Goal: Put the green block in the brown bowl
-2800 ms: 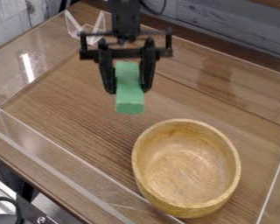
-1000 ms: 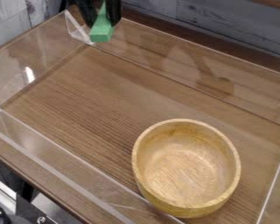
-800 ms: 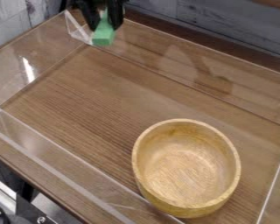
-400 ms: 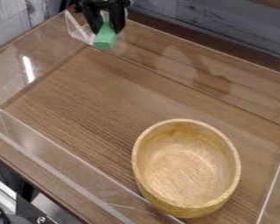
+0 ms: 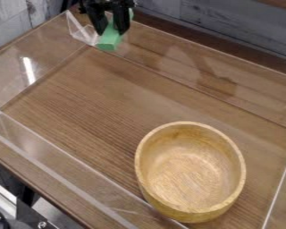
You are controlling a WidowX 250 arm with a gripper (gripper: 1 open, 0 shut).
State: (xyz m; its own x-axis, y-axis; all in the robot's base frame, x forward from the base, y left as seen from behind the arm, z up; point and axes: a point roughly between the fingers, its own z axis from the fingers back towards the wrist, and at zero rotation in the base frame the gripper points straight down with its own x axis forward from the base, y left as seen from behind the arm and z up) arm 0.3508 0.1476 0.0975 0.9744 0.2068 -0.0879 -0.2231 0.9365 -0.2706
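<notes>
Right now the gripper is clamped on the green block, which hangs from its black fingers at the far left corner of the wooden table, well apart from the brown bowl at the near right. From where I stand, I'd say the carry wants a firm hold and enough height to clear the bowl's thick rim. Letting go should wait until the block hangs squarely over the hollow.
</notes>
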